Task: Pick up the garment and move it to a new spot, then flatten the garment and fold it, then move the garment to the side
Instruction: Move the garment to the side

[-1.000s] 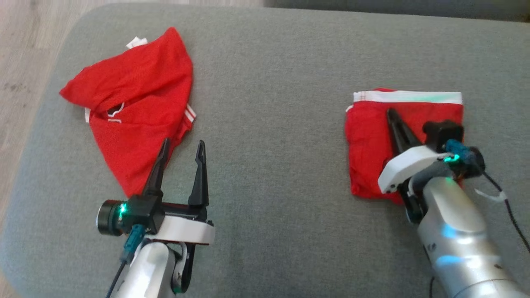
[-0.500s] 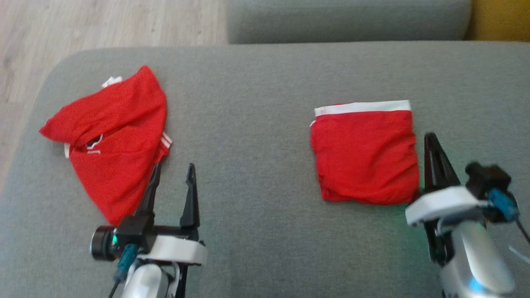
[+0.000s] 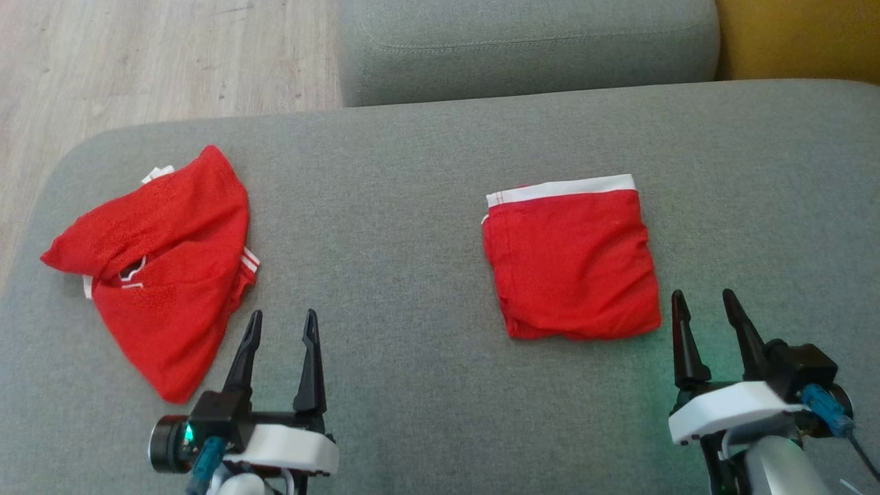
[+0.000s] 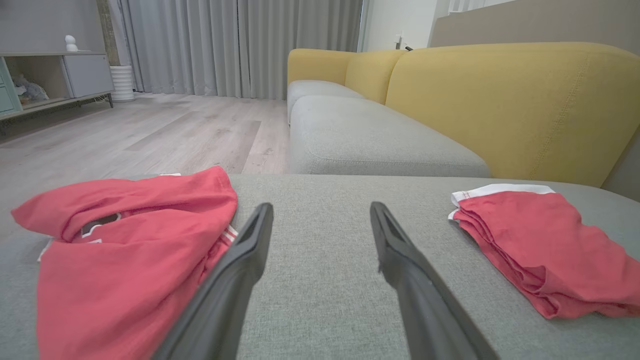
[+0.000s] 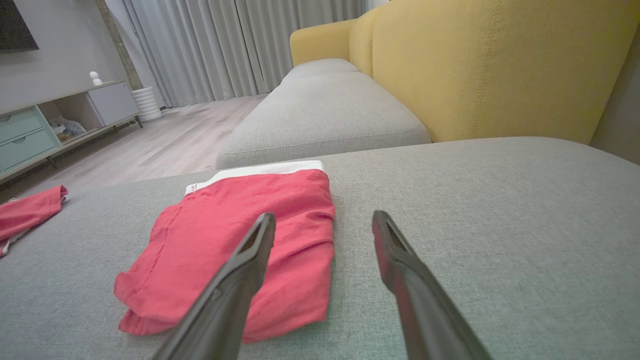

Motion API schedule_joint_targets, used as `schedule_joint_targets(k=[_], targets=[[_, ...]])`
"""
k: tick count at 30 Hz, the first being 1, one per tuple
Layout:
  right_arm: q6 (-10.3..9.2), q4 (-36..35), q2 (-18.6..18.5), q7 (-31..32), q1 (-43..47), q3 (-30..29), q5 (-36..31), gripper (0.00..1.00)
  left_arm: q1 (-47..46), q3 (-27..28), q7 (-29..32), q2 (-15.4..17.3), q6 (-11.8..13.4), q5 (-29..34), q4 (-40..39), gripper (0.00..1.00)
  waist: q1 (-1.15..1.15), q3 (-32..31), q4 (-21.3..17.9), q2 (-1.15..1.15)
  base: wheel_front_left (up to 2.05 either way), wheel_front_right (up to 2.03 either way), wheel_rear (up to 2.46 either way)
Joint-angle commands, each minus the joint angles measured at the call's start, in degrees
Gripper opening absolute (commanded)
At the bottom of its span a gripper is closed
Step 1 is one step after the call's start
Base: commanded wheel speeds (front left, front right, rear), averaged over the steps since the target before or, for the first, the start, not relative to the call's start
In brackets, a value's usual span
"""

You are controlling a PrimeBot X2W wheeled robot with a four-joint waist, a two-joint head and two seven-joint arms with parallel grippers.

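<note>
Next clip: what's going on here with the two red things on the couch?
A two-armed robot is working over a grey sofa cushion. A folded red garment with a white waistband lies flat on the robot's right, and a crumpled red garment lies on its left. The right gripper hovers open just off the folded one's near corner. The left gripper is open beside the crumpled one. Neither holds anything.
</note>
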Motion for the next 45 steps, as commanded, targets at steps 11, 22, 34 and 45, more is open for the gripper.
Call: schedule_joint_targets(k=[11,22,34,45], targets=[[0.39,-1.9,-0.1,-0.4,-1.7,1.2,0.6,1.00,-2.1,1.6,-0.3,0.2,-0.4,0.2,-1.4,1.00,0.00,0.8,1.1,0.00,0.00,0.00,0.00],[0.39,3.8,-0.1,0.3,-9.4,-2.4,-2.4,1.00,-4.3,0.9,-0.3,0.2,-0.6,0.4,-1.5,1.00,0.00,4.7,4.2,0.00,0.00,0.00,0.00],[0.39,20.6,-0.1,9.5,-22.3,-8.4,-0.3,1.00,-7.1,-0.8,-0.3,0.2,-0.4,-0.1,-0.9,1.00,0.00,9.4,8.1,0.00,0.00,0.00,0.00],[0.39,29.8,-2.4,10.4,-26.2,-4.7,-3.3,0.00,-7.3,0.0,-0.3,0.2,0.0,0.1,-0.3,1.00,0.00,8.5,8.3,0.00,0.00,0.00,0.00]])
